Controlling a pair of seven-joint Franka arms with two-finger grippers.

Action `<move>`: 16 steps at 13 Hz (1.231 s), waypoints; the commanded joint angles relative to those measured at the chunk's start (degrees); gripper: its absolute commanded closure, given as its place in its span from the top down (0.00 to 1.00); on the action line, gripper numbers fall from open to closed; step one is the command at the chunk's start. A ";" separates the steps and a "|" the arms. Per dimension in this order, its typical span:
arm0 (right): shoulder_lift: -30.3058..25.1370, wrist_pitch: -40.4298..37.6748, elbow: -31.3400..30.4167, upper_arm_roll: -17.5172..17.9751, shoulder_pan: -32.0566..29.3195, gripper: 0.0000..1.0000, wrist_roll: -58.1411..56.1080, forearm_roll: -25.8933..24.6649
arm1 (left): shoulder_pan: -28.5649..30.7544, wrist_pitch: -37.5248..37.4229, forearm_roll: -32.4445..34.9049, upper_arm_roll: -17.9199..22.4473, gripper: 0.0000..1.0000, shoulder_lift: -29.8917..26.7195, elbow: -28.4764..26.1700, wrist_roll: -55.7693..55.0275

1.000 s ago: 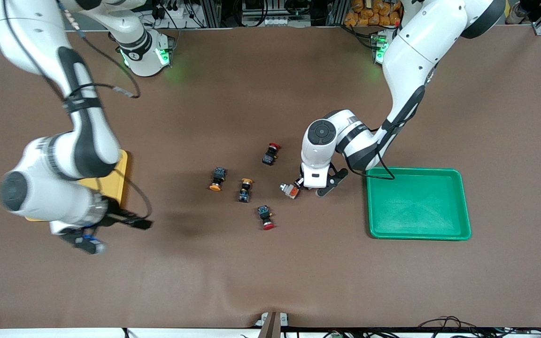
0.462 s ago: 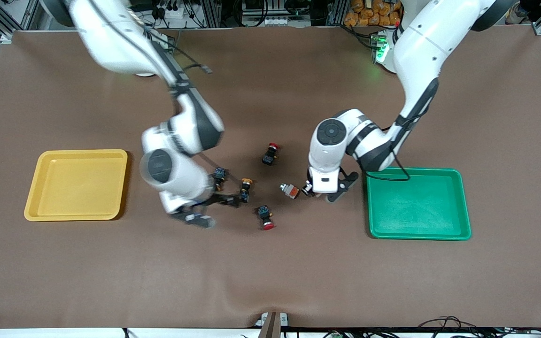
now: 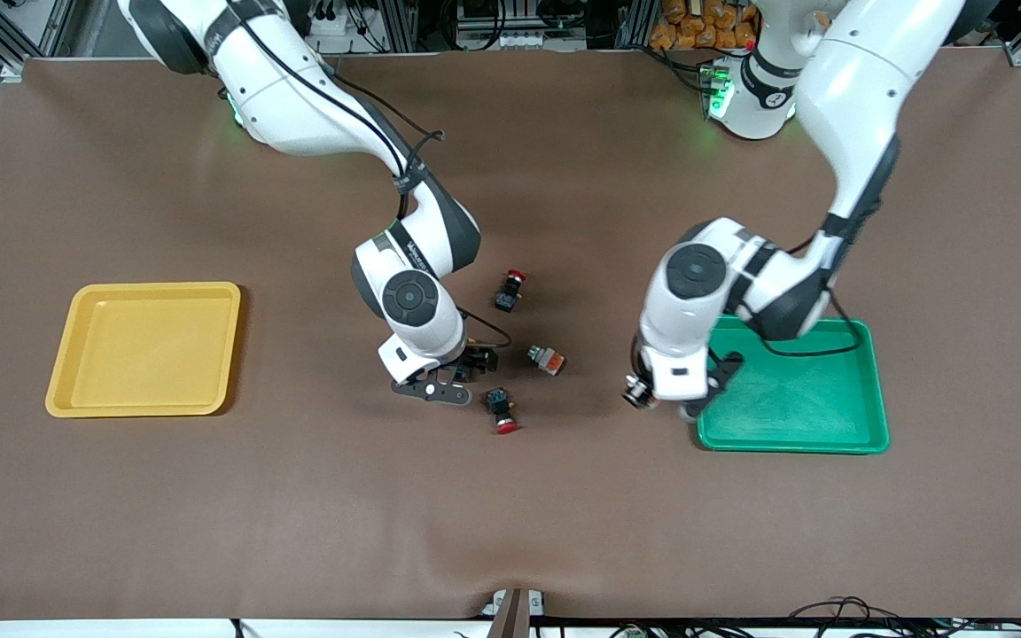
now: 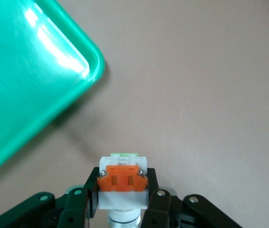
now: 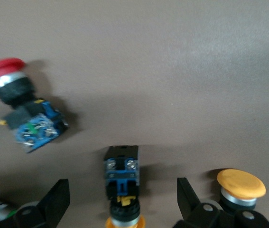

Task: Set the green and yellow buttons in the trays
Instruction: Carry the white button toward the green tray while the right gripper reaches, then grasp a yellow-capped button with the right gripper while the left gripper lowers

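The left gripper point(image 4: 123, 202) hangs over the counter point(image 3: 564, 514) beside the green tray point(image 3: 865, 390), fingers clamped on a pale button point(image 4: 122, 176). The right gripper's point(image 5: 123, 202) fingers stand open around a yellow-capped button point(image 5: 122, 178); the yellow tray point(image 3: 63, 390) lies apart.

Loose buttons point(image 3: 546, 359) between two trays point(image 3: 143, 348)
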 commanded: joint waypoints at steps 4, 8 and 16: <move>3.00 4.86 0.21 -0.61 1.32 1.00 4.53 -4.26 | 5.20 -9.15 -5.96 -0.47 0.00 -0.12 6.84 13.18; 2.83 4.43 0.47 -0.61 2.29 0.00 8.21 -5.41 | 11.52 -10.58 -6.76 -0.64 0.00 -0.21 7.47 23.99; -7.70 -5.31 0.83 -4.11 1.06 0.00 7.52 -5.76 | 20.50 -13.91 -8.34 -0.73 0.00 -0.30 8.79 45.09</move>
